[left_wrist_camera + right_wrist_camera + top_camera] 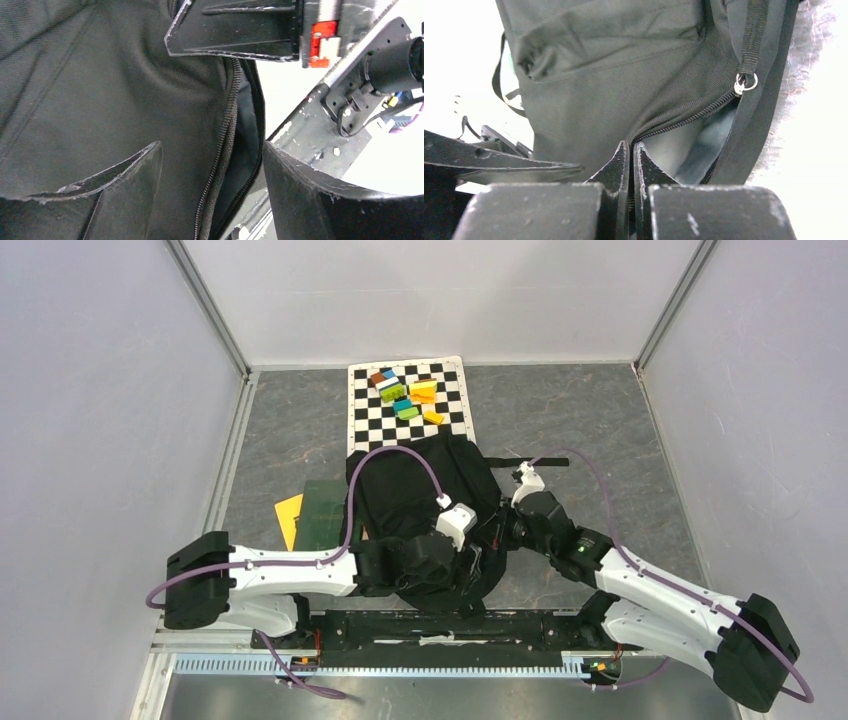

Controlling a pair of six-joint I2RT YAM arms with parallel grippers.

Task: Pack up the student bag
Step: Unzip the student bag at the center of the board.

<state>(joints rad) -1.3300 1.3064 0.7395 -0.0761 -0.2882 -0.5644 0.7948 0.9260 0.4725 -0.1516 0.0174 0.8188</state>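
Note:
The student bag (pixel 415 485) is a black fabric backpack lying in the middle of the table, its zip partly open at the near edge. My left gripper (pixel 468 565) is open over that edge. In the left wrist view its fingers (pixel 135 175) stand either side of the zip opening (pixel 235 150) without closing on it. My right gripper (pixel 502 530) is shut on the bag's zip edge. In the right wrist view (pixel 631 146) the zip teeth run between its closed tips, with the grey lining (pixel 684 150) showing beside them and the metal puller (pixel 744 83) at the upper right.
A black-and-white checkered mat (pixel 450 425) with several coloured blocks (pixel 408 392) lies behind the bag. A green notebook (pixel 325 512) and a yellow one (pixel 289 516) lie left of the bag. The black mounting rail (pixel 450 625) runs along the near edge.

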